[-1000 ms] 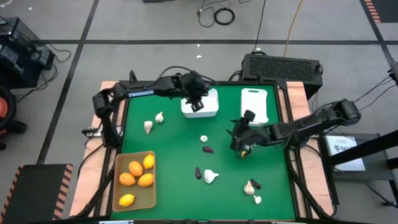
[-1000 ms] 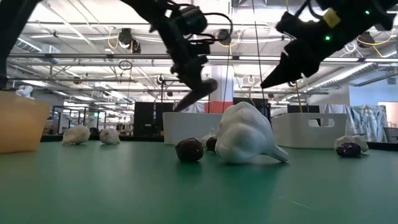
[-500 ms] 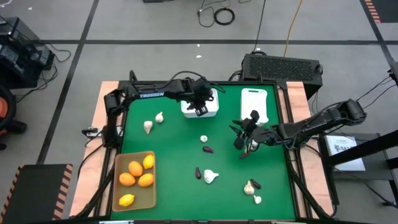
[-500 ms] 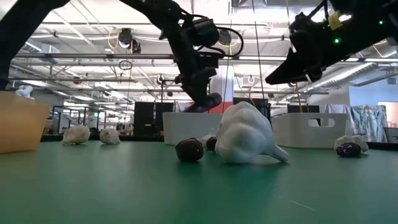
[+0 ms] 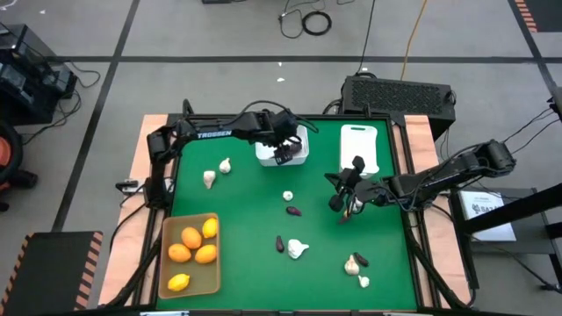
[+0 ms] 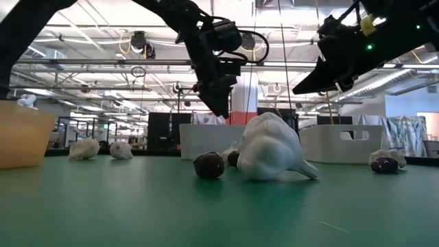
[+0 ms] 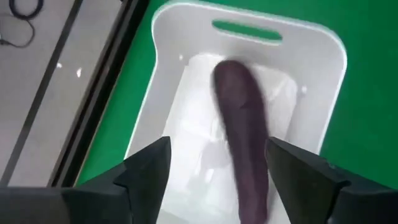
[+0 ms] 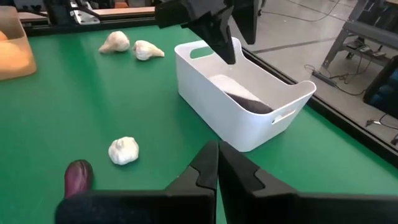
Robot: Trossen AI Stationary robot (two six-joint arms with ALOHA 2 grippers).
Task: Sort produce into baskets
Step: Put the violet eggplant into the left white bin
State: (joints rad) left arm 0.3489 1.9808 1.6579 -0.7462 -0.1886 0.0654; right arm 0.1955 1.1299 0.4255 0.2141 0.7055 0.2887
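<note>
My left gripper (image 5: 283,153) hangs open just above the white squarish bin (image 5: 299,158). A dark purple eggplant piece (image 7: 241,118) lies loose on the bin's floor, between and beyond the fingers; the right wrist view also shows it (image 8: 249,99). My right gripper (image 5: 342,205) is shut on nothing, raised over the green table right of centre. The tan tray (image 5: 167,263) holds orange and yellow fruits. Garlic bulbs (image 5: 299,249) and eggplant pieces (image 5: 294,211) lie scattered on the table. The narrower white bin (image 5: 358,147) stands at the far right.
Two garlic bulbs (image 5: 217,172) lie left of the squarish bin and one (image 5: 288,196) at the centre. More garlic and an eggplant piece (image 5: 358,263) lie near the front right. A black box (image 5: 399,95) stands beyond the table's far edge.
My left gripper has sunk toward the white squarish bin and opened; the eggplant piece it held has dropped into the bin. My right gripper has shut on nothing and rolled a little, staying about where it was.
</note>
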